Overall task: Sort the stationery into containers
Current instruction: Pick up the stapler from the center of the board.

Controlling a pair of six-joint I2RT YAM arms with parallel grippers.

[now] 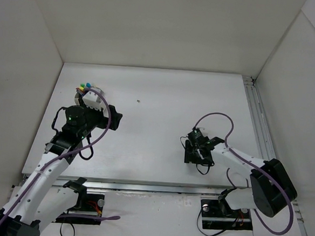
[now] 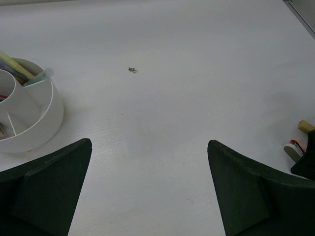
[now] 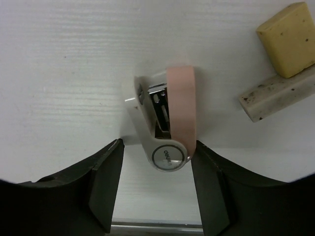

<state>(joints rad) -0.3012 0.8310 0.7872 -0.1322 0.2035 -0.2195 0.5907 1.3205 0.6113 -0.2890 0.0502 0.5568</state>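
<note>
The right gripper [image 3: 157, 146] straddles a small pink-and-white stapler [image 3: 179, 108] that lies on its side on the counter [image 1: 164, 97]. Its jaws are apart. The one on the pink side touches the stapler or nearly does, and a strip of counter shows between the other jaw and the white base. From above, this gripper hides the stapler.

The stapler's long axis runs away from the wrist camera, tilted a little left, with the round hinge end nearest and the mouth farthest. Beyond it to the right, a yellow eraser [image 3: 290, 39], cut by the frame edge, sits against a speckled beige stick [image 3: 275, 96] lying aslant (both are apart from the stapler).

The left gripper [image 2: 149, 144] hangs with its jaws wide apart over bare counter, near the round white tub [image 2: 49, 118] at the far left. The wrist view crops the tub, and from above the arm covers most of it. Highlighters [image 2: 17, 66] lean in one outer compartment, showing green, blue and yellow ends from above. The contents of the other compartments are too cropped to identify.
</note>
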